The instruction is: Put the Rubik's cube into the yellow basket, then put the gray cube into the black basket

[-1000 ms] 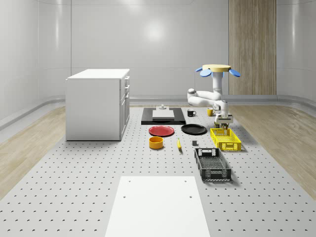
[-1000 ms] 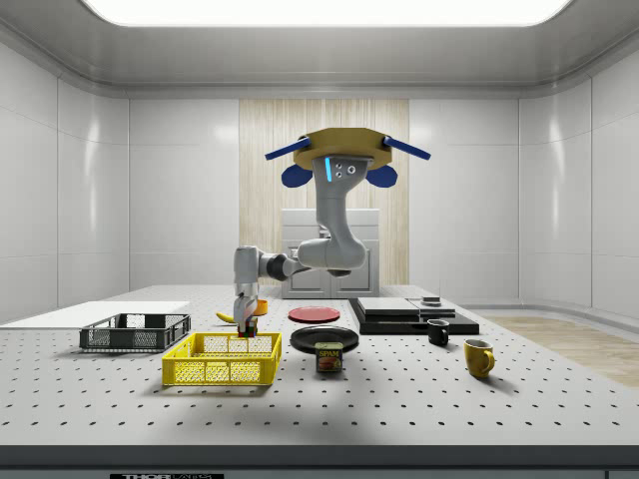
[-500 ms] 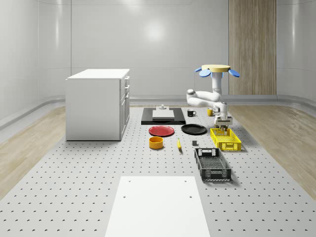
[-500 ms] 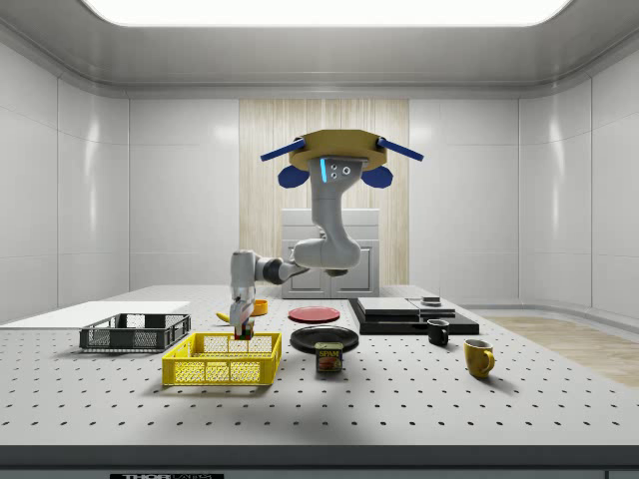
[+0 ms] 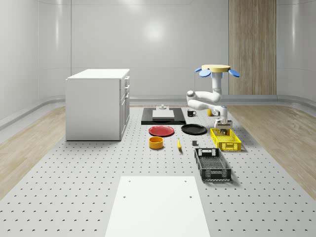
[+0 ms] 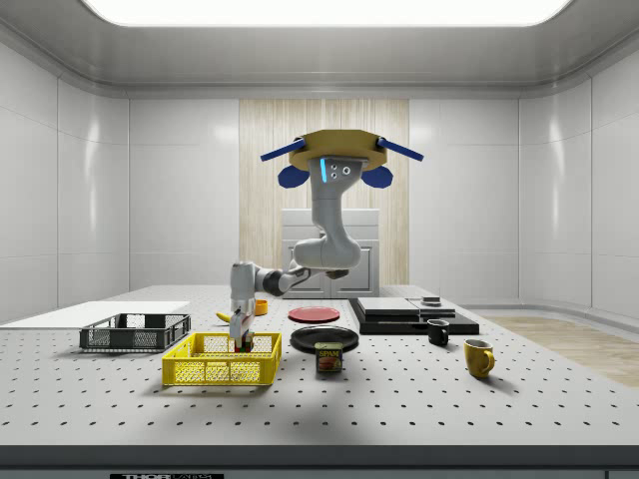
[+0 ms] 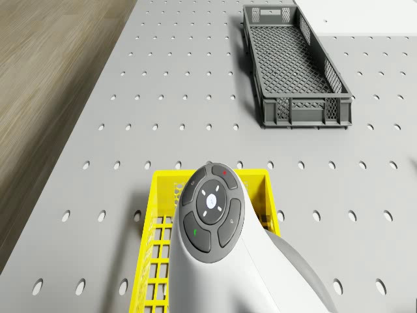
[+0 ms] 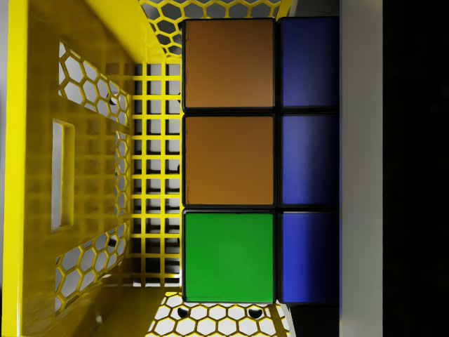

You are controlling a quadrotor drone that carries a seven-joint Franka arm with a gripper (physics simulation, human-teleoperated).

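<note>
Nearest on the counter (image 5: 74, 187) lies the black basket (image 5: 213, 164), with nothing in it that I can see. Beyond it my hand (image 6: 241, 342) reaches down into the yellow basket (image 6: 222, 361), clenched on the Rubik's cube (image 8: 228, 161), which hangs inside the walls above the mesh floor. I hover over the counter just behind that basket, my arm bent down to it.
</note>
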